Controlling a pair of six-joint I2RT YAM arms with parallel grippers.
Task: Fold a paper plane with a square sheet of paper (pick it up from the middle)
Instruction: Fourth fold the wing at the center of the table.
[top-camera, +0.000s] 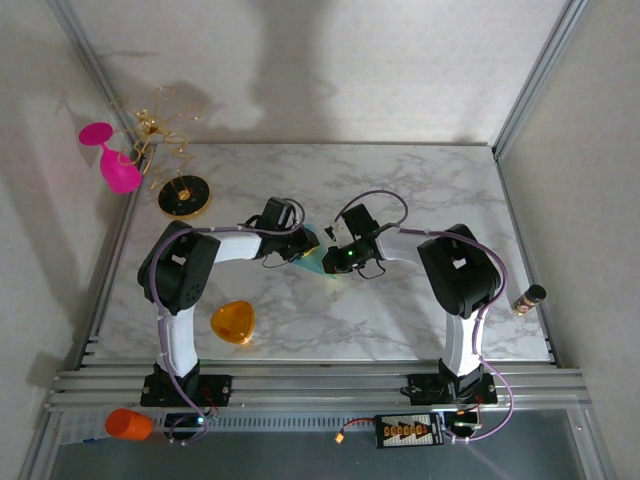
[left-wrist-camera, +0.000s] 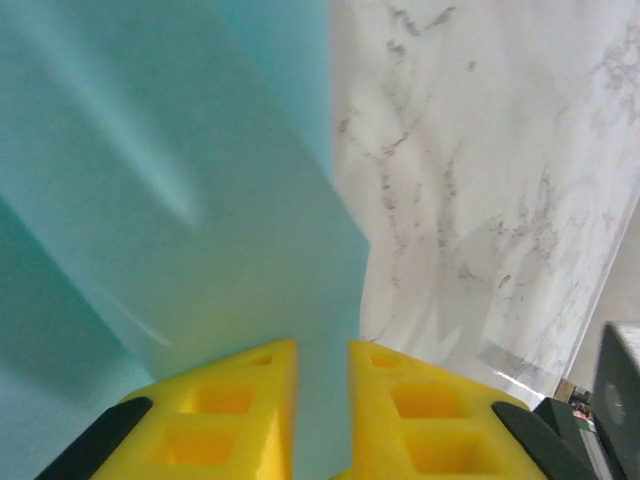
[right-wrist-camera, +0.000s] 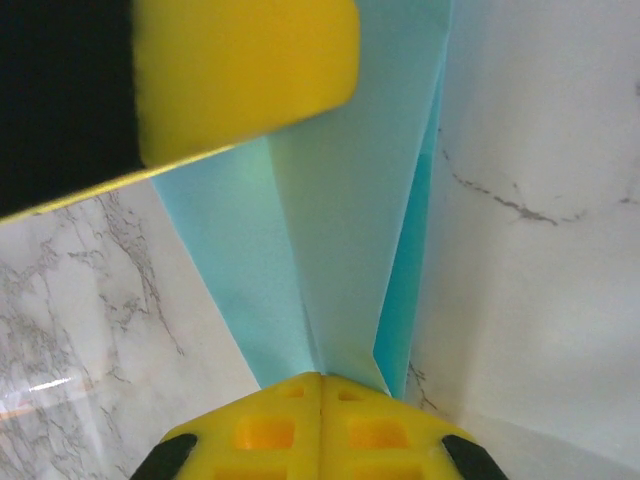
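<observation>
Right, mid-frame in the top view the teal paper plane (top-camera: 316, 262) is between the two wrists — the right gripper (right-wrist-camera: 320, 385) clenched on its folded layers, the left gripper (left-wrist-camera: 322, 350) with jaws a slit apart around the paper — whether it grips, I can't tell.

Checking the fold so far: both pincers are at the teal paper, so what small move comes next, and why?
Probably ease the left pincer along the crease to flatten it: the right pincer is shut on the folded teal paper, while the left's fingers stand slightly apart around it.
</observation>
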